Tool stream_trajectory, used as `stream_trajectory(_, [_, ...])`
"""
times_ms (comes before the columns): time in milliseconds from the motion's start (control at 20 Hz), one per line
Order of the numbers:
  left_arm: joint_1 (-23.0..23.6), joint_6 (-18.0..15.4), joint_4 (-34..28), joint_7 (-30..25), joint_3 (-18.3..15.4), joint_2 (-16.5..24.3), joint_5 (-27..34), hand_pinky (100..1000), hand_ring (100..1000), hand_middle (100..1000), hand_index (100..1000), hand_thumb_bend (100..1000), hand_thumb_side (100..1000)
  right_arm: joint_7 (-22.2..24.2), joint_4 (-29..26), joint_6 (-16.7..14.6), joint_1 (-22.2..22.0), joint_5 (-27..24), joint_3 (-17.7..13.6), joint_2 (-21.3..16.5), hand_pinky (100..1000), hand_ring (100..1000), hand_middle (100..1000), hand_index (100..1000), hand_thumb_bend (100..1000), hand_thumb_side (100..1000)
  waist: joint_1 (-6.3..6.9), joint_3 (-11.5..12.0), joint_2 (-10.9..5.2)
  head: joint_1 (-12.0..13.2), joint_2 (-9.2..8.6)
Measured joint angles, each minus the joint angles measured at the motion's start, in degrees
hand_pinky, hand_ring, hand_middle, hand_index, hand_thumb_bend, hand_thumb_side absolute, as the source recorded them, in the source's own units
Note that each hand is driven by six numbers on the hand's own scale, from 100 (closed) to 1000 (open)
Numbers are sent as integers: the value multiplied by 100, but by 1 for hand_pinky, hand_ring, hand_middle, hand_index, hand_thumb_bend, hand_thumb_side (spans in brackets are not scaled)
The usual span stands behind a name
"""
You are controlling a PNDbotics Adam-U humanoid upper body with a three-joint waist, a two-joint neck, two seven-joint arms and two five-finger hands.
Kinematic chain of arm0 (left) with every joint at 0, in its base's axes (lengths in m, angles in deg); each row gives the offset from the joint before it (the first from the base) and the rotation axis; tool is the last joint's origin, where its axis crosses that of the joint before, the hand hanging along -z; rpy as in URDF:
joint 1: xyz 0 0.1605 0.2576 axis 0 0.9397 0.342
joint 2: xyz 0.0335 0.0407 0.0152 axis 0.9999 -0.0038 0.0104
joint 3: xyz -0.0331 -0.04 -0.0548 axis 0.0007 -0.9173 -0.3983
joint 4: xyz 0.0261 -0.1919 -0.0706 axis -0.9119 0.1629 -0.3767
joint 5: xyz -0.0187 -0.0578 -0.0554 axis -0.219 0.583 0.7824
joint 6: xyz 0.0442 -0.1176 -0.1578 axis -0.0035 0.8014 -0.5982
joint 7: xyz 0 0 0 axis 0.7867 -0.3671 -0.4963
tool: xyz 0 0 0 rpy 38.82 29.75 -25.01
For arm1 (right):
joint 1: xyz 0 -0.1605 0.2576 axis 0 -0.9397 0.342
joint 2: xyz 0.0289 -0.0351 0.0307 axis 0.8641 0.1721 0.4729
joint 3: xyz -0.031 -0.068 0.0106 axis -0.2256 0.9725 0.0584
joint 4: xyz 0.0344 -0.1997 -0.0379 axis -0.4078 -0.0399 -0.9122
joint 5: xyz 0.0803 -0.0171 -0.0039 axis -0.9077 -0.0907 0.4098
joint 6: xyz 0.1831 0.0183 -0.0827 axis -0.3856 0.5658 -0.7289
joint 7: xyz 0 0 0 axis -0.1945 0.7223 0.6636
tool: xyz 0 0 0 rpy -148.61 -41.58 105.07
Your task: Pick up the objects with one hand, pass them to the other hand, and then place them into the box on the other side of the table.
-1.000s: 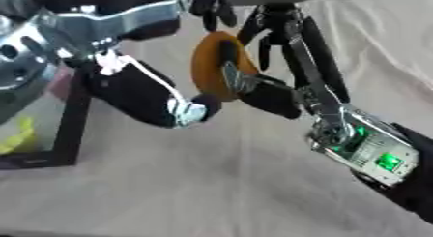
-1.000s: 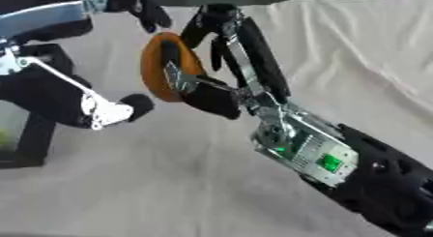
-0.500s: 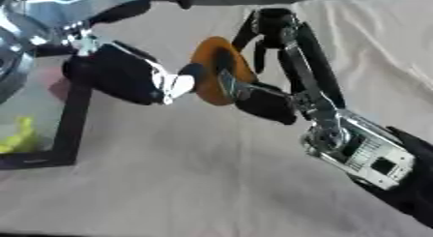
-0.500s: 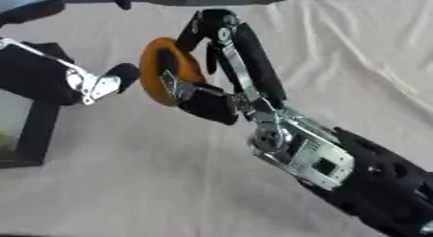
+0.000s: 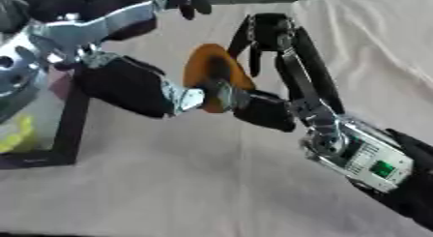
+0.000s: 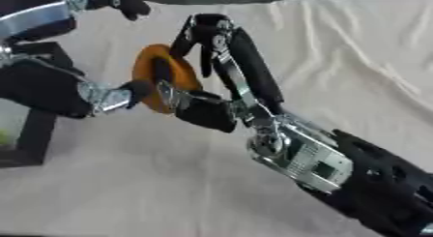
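Centrally, the right hand (image 5: 262, 110) holds a rounded orange object (image 5: 211, 74) above the table, its thumb pressed on the object's near face and its long fingers behind it. The left hand (image 5: 135, 88) meets the object from the left, a silver-tipped digit touching its lower edge; whether that hand's fingers are closed cannot be made out. Both arms hang over a cream cloth (image 6: 338, 47) covering the table. At the left edge sits a black-walled box (image 5: 64, 134) with something yellow-green (image 5: 17, 134) inside.
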Motion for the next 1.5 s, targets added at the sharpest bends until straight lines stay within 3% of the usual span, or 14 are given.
stream_trajectory(150, [-13,13,0,13,110,23,11,991,919,803,920,568,378,21,0,-27,0,-24,20,0,223,518,428,458,100,163,2,-1,0,25,0])
stream_trajectory(250, [-15,24,14,24,154,48,2,991,920,805,925,606,346,29,0,-53,0,-26,30,0,221,514,424,454,100,143,4,-2,0,41,0])
stream_trajectory(500, [-16,30,206,30,204,49,-216,989,921,807,937,643,369,5,0,-107,1,-25,31,0,222,511,422,452,100,100,5,-13,0,84,0])
stream_trajectory(950, [-29,30,509,30,216,-18,-497,984,918,797,919,598,348,53,0,-347,27,55,135,1,229,510,422,451,100,100,7,-26,0,111,-1])
stream_trajectory(1200, [-71,16,603,16,253,-100,-441,976,916,781,904,542,503,80,0,-465,44,84,172,13,232,510,422,451,100,100,6,-27,0,115,-1])
stream_trajectory(1500, [-63,-70,730,-70,294,-110,-282,977,927,787,894,560,648,89,-1,-504,75,97,171,14,230,511,422,452,100,100,4,-27,0,110,0])
